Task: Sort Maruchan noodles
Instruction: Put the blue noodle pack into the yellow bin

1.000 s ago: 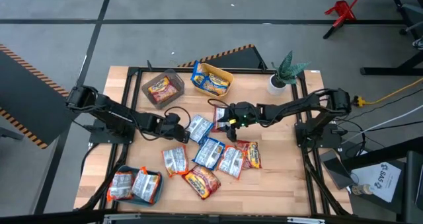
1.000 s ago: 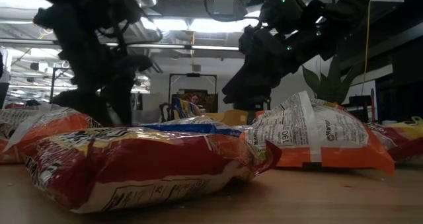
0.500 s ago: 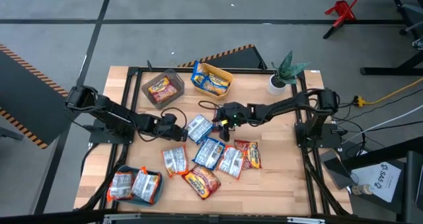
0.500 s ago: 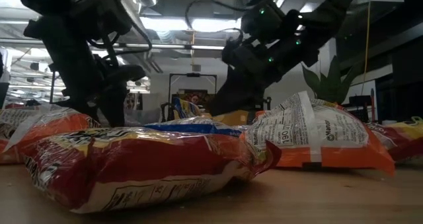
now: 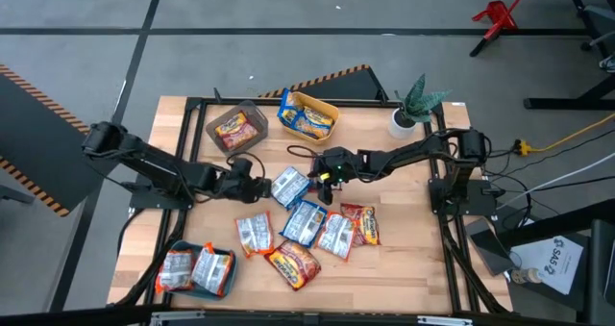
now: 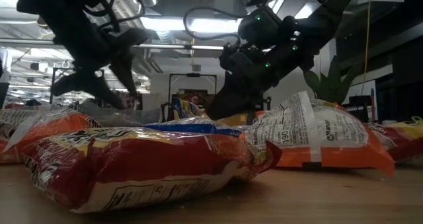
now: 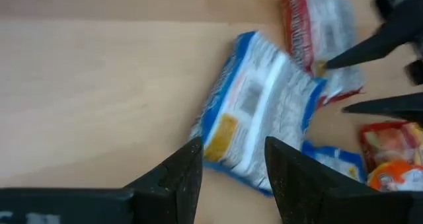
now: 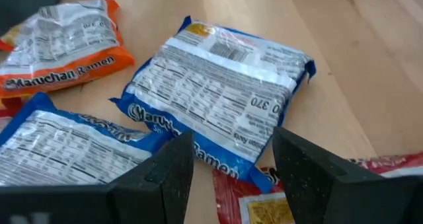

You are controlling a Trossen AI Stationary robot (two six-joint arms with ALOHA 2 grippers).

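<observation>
My grippers now bracket the blue packet [image 5: 289, 186] mid-surface: the left gripper [image 5: 261, 185] has risen beside its left edge, the right gripper [image 5: 322, 180] has pulled left to its far-right corner. Both stand open, holding nothing. One should back off before I grasp.

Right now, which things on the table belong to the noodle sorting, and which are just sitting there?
Job:
- shiny plastic ramen packets loose mid-table, e.g. the blue-edged one
- grey bin, yellow bin, teal bin, each already holding packets
- left gripper, right gripper, both open

Just there:
- potted plant in white pot
</observation>
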